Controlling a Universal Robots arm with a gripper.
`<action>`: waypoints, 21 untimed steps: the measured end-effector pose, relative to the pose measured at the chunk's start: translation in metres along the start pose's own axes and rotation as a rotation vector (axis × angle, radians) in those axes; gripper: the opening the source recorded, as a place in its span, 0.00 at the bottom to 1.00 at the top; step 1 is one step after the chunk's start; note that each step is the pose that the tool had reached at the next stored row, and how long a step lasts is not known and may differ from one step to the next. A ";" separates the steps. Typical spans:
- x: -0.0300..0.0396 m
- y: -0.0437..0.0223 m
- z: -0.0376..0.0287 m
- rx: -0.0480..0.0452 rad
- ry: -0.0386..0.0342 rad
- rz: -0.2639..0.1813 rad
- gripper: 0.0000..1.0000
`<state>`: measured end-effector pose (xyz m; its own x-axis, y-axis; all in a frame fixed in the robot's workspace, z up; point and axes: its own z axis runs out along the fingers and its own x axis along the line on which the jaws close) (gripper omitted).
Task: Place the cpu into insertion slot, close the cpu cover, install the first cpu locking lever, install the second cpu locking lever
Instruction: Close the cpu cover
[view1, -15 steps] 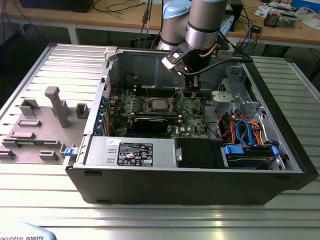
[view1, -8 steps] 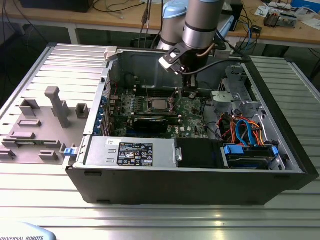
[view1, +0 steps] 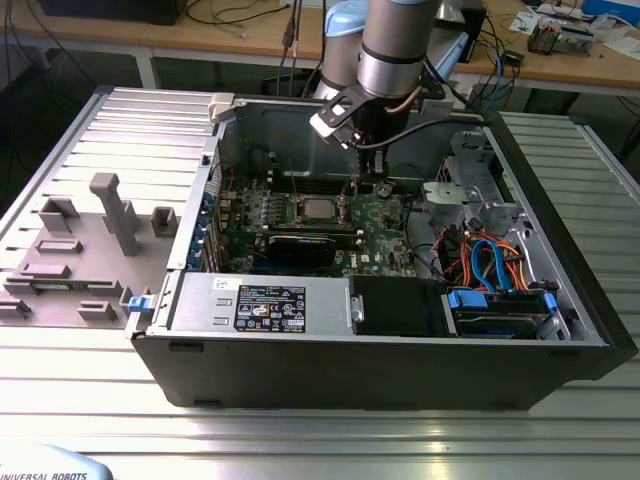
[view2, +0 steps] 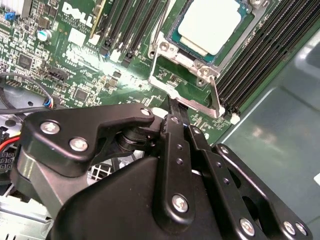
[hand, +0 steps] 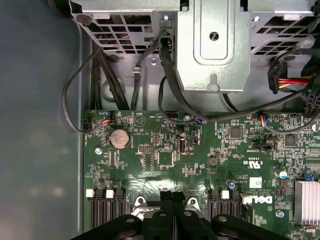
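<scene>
now the cpu (view2: 210, 25) sits in its slot (view2: 165, 50); the fingers (view2: 175, 125), pressed together, seem to touch a metal lever (view2: 215, 97); a steady push should keep them seated.

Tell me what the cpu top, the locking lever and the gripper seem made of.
The cpu looks like metal: a dull pale silver top with soft glare. The locking lever is a bare, steel-looking bar with a bright shine. The gripper is matte black, metal or plastic unclear, with silver screws.
</scene>
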<state>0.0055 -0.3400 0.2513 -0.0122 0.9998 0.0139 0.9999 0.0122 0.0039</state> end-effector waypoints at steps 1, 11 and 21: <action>0.0000 -0.0018 0.0000 0.0000 0.0001 0.000 0.11; 0.0003 -0.0139 0.0000 0.0000 0.0001 0.000 0.11; 0.0006 -0.0356 0.0040 -0.0057 0.0000 0.000 0.11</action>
<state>-0.0301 -0.3398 0.2471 -0.0122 0.9998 0.0140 0.9999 0.0121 0.0096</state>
